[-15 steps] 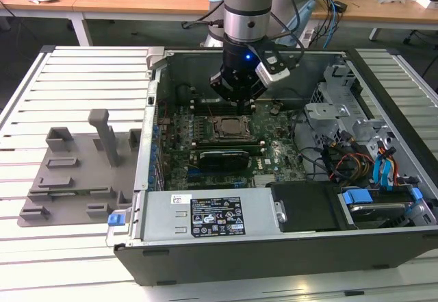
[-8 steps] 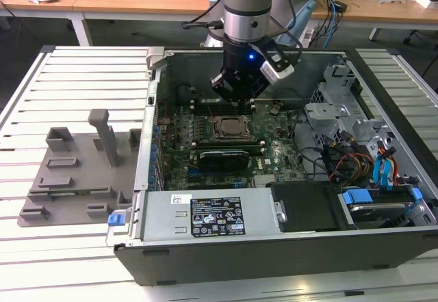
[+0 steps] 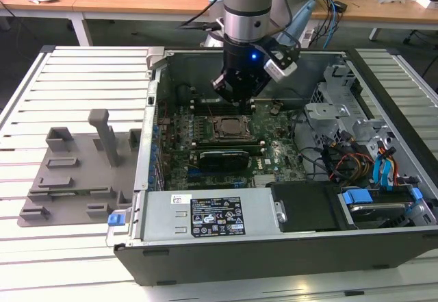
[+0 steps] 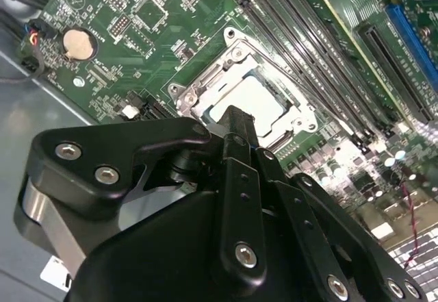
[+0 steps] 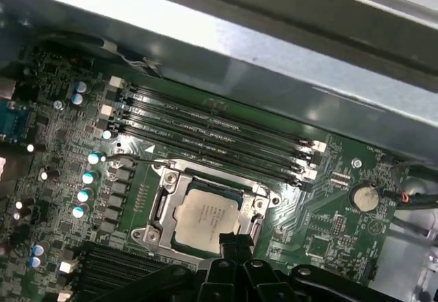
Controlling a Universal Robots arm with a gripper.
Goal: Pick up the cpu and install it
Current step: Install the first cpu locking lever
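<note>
While the arm hangs over the open computer case (image 3: 287, 247), its gripper (image 3: 236, 96) sits just above the motherboard (image 3: 274, 155), at about 12 o'clock from the socket frame (image 3: 229, 129) in the exterior view. The cpu (image 5: 205, 214) lies flat inside that frame, silver top up. The fingers (image 4: 236, 127) look drawn together and empty, tips near the chip's edge.

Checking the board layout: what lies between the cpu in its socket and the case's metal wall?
In the first wrist view, rows of long black memory slots lie between the cpu and the grey case wall.
</note>
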